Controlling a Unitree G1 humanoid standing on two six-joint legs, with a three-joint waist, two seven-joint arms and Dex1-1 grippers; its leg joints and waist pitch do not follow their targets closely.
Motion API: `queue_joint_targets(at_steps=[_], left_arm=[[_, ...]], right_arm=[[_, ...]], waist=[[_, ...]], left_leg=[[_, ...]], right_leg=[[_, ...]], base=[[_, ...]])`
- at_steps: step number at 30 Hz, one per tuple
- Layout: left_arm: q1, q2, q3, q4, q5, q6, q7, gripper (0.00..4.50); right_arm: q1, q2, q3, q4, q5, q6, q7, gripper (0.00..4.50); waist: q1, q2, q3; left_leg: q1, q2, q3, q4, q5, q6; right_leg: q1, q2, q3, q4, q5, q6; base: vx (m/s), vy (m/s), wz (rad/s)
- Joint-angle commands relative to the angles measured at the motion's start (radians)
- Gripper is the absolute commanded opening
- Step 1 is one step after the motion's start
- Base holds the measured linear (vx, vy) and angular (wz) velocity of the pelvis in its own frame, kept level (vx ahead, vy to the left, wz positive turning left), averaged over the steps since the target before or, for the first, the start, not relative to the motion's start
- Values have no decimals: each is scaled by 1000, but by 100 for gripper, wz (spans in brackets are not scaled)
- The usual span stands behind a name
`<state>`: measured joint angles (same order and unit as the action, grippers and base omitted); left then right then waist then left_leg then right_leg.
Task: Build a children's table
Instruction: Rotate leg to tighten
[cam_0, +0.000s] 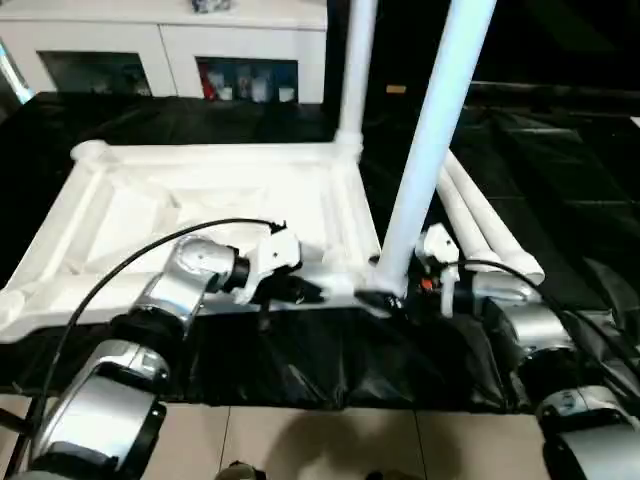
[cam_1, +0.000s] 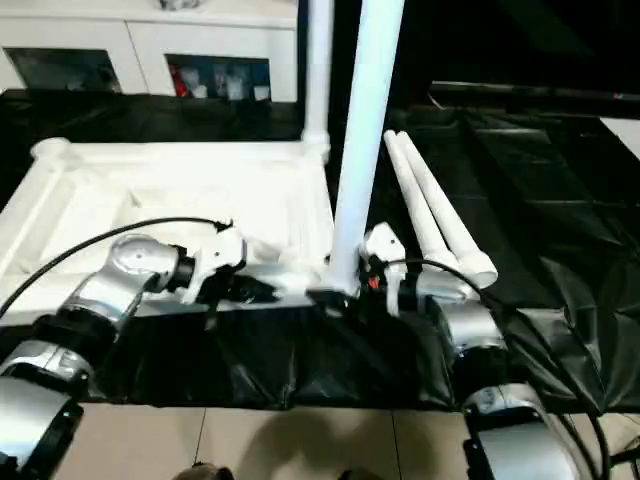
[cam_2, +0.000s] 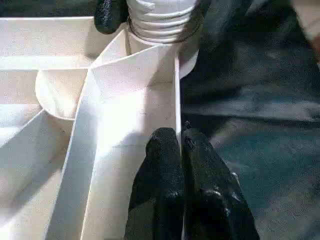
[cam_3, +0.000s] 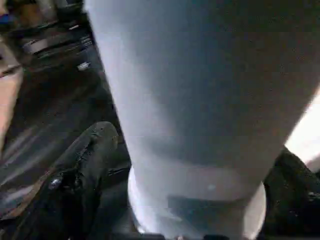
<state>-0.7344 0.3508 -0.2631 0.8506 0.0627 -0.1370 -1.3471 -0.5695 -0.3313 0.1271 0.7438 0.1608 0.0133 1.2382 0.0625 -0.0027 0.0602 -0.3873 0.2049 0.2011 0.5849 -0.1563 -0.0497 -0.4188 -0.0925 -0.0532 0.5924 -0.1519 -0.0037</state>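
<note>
on the black sheet (cam_0: 300, 370) before us lies the tabletop (cam_0: 200, 215), ribbed underside up, one leg (cam_0: 355, 70) already upright in its far corner socket.

at left, our left gripper (cam_0: 300, 290) rests on the near rim with its fingers (cam_2: 172, 190) closed on either side of its thin wall, pinching it; we judge it is there to steady the top.

at the near corner a second leg (cam_0: 435, 130) stands in its socket (cam_0: 375, 300), leaning a little toward the right. the left wrist view shows its threaded foot (cam_2: 160, 22) seated at the socket mouth, some thread exposed, so we take it as not fully home. our right gripper (cam_0: 415, 275) has its fingers (cam_3: 75, 170) spread on either side of the leg's base; whether they touch it we cannot tell.

further right, two more legs (cam_0: 485, 225) lie side by side on the sheet.

the step in hand looks like seating this second leg. the next move would call for closing on the leg low down, righting it and turning or pressing it in while the left holds the top flat.

both upright legs run off the top of the head views, and how deep the thread sits is hidden by the socket wall.
</note>
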Motion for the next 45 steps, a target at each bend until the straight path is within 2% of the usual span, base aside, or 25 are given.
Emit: queue_joint_targets(at_steps=[1, 4, 5, 8, 11, 14, 18, 19, 20, 21, 22, 24, 25, 28, 32, 34, 37, 38, 39, 40, 41, 43, 45], left_arm=[[-11, -1, -16, -23, -18, -24, -32, 0], [-14, 11, -22, -18, -16, -32, -55, 0], [-14, 15, -24, -17, -16, -34, -61, 0], [-17, 23, -24, -11, -16, -40, -71, 0], [-21, 23, -18, -1, -12, -44, -74, 0], [-21, 18, -13, 1, -12, -38, -59, 0], [-33, -37, 13, 25, 7, 24, 115, 0], [-41, -64, 22, 37, 12, 46, 189, 0], [-45, -84, 24, 40, 16, 63, 232, 0], [-46, -88, 25, 41, 17, 66, 240, 0], [-48, -108, 24, 44, 26, 79, 286, 0], [-53, -150, 25, 46, 35, 109, 360, 0], [-56, -175, 26, 49, 42, 117, 410, 0], [-61, -216, 23, 52, 53, 126, 473, 0], [-62, -243, 10, 50, 65, 116, 496, 0], [-62, -243, -2, 52, 79, 99, 495, 0], [-53, -219, -9, 43, 81, 85, 455, 0], [-43, -196, -14, 33, 81, 68, 421, 0], [-42, -193, -15, 31, 81, 66, 417, 0], [-36, -176, -18, 25, 79, 60, 389, 0], [-28, -147, -24, 16, 77, 54, 348, 0], [-20, -117, -28, 7, 68, 42, 294, 0], [-15, -97, -28, 0, 60, 33, 247, 0]], right_arm=[[6, -9, 28, -29, 3, 17, 50, 374], [8, -19, 48, -40, -12, 16, 75, 355], [9, -20, 51, -43, -16, 14, 78, 327], [6, -13, 53, -44, -19, 14, 81, 317], [16, -10, 61, -65, -16, 31, 87, 284], [24, -7, 60, -72, -15, 35, 75, 279], [34, 43, 16, -34, -37, 14, -125, 275], [26, 70, -7, 5, -55, -5, -247, 274], [19, 89, -24, 35, -68, -16, -339, 274], [17, 93, -27, 40, -70, -18, -356, 274], [10, 114, -44, 68, -77, -26, -441, 273], [-6, 151, -73, 112, -82, -20, -587, 272], [-14, 177, -86, 131, -78, -22, -646, 272], [-23, 225, -100, 149, -75, -17, -733, 272], [-35, 270, -104, 162, -79, -30, -796, 272], [-43, 287, -109, 172, -83, -59, -813, 342], [-49, 287, -125, 173, -63, -92, -768, 351], [-49, 272, -133, 168, -44, -104, -713, 378], [-50, 270, -134, 168, -41, -106, -704, 378], [-45, 251, -129, 156, -34, -108, -656, 386], [-36, 215, -114, 136, -32, -105, -578, 398], [-29, 172, -94, 121, -38, -100, -499, 411], [-24, 140, -79, 111, -41, -98, -441, 434]], waist=[[1, 6, -71], [3, 5, -72], [4, 5, -72], [3, 6, -73], [3, 4, -73], [4, 2, -73], [3, -1, -69], [-6, 0, -65], [-10, -5, -65], [-14, -4, -64], [-17, -5, -64], [-23, -3, -63], [-34, -3, -64], [-34, -1, -66], [-36, 0, -68], [-38, 0, -68], [-36, -5, -70], [-34, -4, -71], [-35, -4, -71], [-37, -7, -72], [-35, -5, -74], [-32, -6, -75], [-26, -5, -76]], left_leg=[[28, 31, -10, -74, -355, 18], [27, 30, -10, -73, -349, 14], [28, 30, -11, -73, -350, 13], [28, 30, -11, -73, -345, 11], [27, 29, -10, -73, -340, 12], [28, 30, -10, -73, -339, 13], [29, 29, -10, -73, -357, 4], [34, 28, -13, -73, -393, -18], [35, 23, -19, -73, -413, -26], [33, 23, -20, -74, -414, -28], [36, 22, -22, -73, -425, -30], [37, 22, -22, -73, -434, -32], [35, 19, -24, -73, -444, -30], [35, 18, -23, -73, -442, -13], [31, 19, -21, -75, -436, -9], [31, 18, -21, -75, -441, -9], [28, 19, -19, -74, -429, 1], [27, 19, -19, -74, -421, 8], [24, 19, -20, -75, -414, 11], [20, 20, -19, -76, -404, 14], [20, 21, -17, -74, -378, 24], [20, 21, -14, -71, -351, 38], [20, 23, -10, -68, -315, 50]], right_leg=[[46, -43, 30, -67, -286, -254], [47, -44, 30, -67, -288, -251], [45, -44, 30, -67, -287, -251], [45, -43, 30, -65, -276, -255], [47, -43, 29, -64, -272, -256], [46, -43, 30, -65, -279, -251], [42, -45, 30, -70, -329, -240], [33, -50, 31, -78, -409, -219], [36, -50, 27, -85, -469, -194], [35, -50, 28, -86, -485, -184], [31, -52, 27, -93, -522, -166], [28, -50, 26, -95, -531, -161], [27, -47, 24, -99, -540, -153], [27, -44, 25, -102, -515, -149], [29, -42, 25, -97, -461, -163], [28, -42, 25, -97, -461, -162], [31, -45, 27, -95, -439, -168], [34, -45, 28, -93, -424, -172], [36, -44, 28, -90, -410, -175], [39, -43, 28, -87, -394, -179], [43, -43, 29, -82, -341, -197], [47, -43, 29, -79, -304, -214], [47, -43, 30, -73, -263, -229]], base=[[0, 0, 0], [0, 0, 0], [0, 0, 0], [0, 0, 0], [0, 0, 0], [0, 0, 0], [0, 0, 0], [0, 0, 0], [0, 0, 0], [0, 0, 0], [0, 0, 0], [0, 0, 0], [0, 0, 0], [0, 0, 0], [0, 0, 0], [0, 0, 0], [0, 0, 0], [0, 0, 0], [0, 0, 0], [0, 0, 0], [0, 0, 0], [0, 0, 0], [0, 0, 0]])
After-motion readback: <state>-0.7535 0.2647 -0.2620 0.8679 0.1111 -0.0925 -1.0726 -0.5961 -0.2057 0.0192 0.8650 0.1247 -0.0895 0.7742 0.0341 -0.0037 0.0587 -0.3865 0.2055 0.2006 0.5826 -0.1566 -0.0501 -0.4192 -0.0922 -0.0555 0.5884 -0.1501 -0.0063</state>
